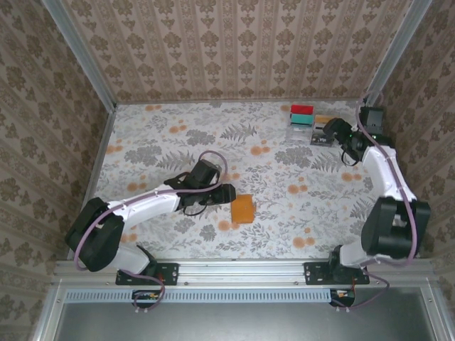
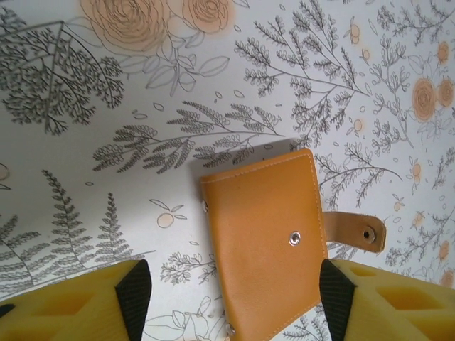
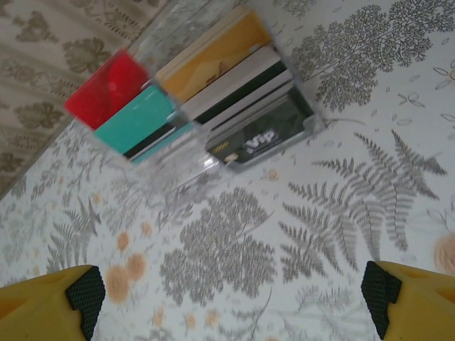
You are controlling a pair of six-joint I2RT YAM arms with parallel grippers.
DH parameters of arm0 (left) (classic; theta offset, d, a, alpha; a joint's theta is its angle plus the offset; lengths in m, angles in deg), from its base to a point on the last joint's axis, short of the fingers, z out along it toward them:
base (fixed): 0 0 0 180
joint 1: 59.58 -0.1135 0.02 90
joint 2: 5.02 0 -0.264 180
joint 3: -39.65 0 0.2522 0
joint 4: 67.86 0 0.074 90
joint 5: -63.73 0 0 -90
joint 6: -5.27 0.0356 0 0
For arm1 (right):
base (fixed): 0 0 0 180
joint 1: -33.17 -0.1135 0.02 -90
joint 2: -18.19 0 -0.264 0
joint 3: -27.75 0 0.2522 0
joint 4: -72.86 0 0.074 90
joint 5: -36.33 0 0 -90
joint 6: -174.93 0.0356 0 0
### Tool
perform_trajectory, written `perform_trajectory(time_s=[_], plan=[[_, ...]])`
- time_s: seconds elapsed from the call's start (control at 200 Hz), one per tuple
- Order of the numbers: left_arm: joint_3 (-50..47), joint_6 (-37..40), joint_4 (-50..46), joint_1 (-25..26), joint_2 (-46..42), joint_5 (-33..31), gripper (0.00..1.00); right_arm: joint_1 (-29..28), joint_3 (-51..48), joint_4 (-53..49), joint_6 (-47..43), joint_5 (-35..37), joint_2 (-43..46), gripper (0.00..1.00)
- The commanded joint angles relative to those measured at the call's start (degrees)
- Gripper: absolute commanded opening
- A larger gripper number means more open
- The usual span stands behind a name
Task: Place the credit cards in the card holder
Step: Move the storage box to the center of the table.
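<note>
The orange-tan card holder lies folded shut on the table, its snap strap sticking out to one side. My left gripper is open just left of it; in the left wrist view the card holder sits between the spread fingertips, untouched. The credit cards stand in a clear rack at the back right: a red card, a teal card, an orange card, white ones and a black card. My right gripper hangs open beside the rack, holding nothing.
A clear plastic rack holds the cards near the back wall. Patterned walls enclose the table on three sides. The flowered tabletop between the holder and the rack is bare.
</note>
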Motion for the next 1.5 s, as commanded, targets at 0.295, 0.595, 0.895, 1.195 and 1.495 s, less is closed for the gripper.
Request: perform_trajectory(time_s=[0.295, 0.595, 0.895, 1.195, 1.495], plan=[[6.2, 4.3, -2.2, -4.1, 2.9, 1.6, 0.70, 5.0, 8.4, 12.5, 4.7, -9.6, -19.7, 0.94], [7.8, 6.0, -3.6, -5.8, 4.3, 2.9, 0.70, 5.4, 12.6, 21.8, 8.1, -12.6, -29.1, 1.00], [6.4, 5.4, -3.0, -6.3, 4.4, 2.8, 0.70, 5.2, 11.2, 28.0, 8.9, -18.8, -32.1, 0.99], [7.0, 5.4, -2.6, -6.4, 5.4, 3.9, 0.69, 4.5, 3.4, 30.1, 7.0, -24.4, -28.3, 1.00], [5.9, 5.0, -1.9, -6.4, 4.6, 3.9, 0.69, 1.3, -1.3, 31.7, 4.8, -30.7, -24.8, 1.00]])
